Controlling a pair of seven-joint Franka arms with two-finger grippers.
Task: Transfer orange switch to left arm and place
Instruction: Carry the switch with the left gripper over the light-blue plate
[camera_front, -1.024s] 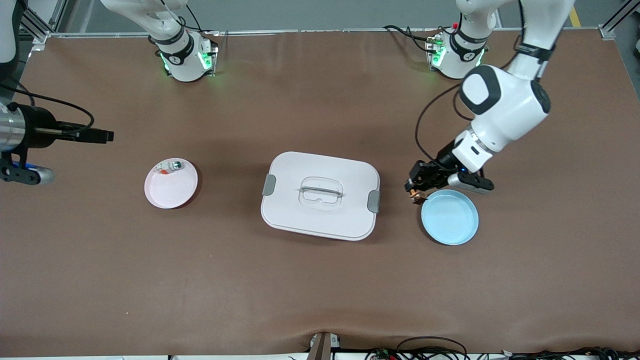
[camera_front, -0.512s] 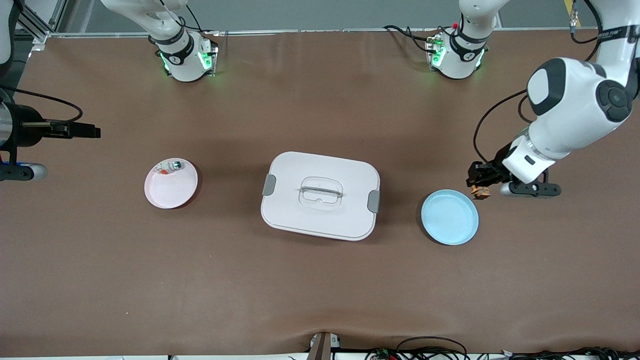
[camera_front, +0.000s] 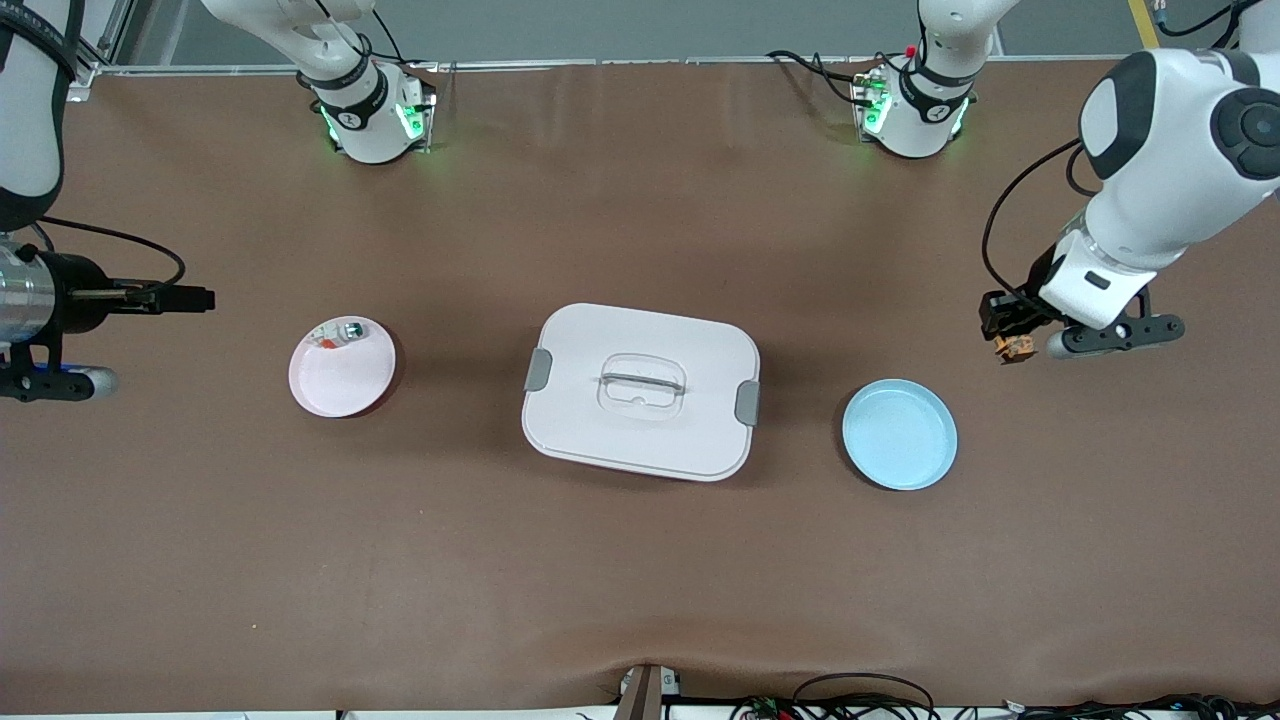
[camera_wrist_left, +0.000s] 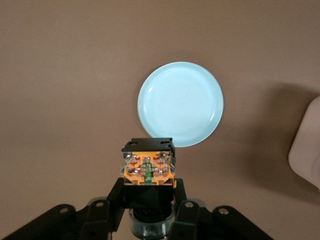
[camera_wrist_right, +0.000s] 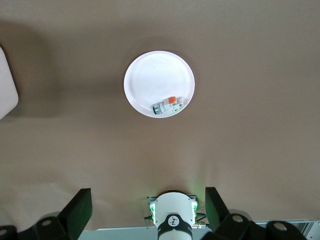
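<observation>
The orange switch (camera_front: 1016, 348) is a tiny black block with an orange face, and my left gripper (camera_front: 1008, 333) is shut on it in the air. It hangs over bare table just off the pale blue plate (camera_front: 900, 434), toward the left arm's end. In the left wrist view the switch (camera_wrist_left: 148, 165) sits between the black fingers (camera_wrist_left: 116, 196) of that gripper (camera_wrist_left: 148, 194), with the blue plate (camera_wrist_left: 180, 103) beyond it. The white box (camera_front: 640, 390) stands mid-table with its lid on. My right gripper (camera_front: 198, 298) is open and holds nothing, up in the air near the right arm's end.
A pink plate (camera_front: 342, 375) lies between the box and the right arm's end, with a small white-grey, green-capped part (camera_front: 340, 334) on its rim side. The right wrist view shows this plate (camera_wrist_right: 159, 75), the part (camera_wrist_right: 167, 106), the right arm's base (camera_wrist_right: 172, 217) and a box corner (camera_wrist_right: 6, 85).
My left gripper has carried the switch from over the blue plate's rim beside the box out toward the left arm's end. The right gripper has shifted slightly and stays open.
</observation>
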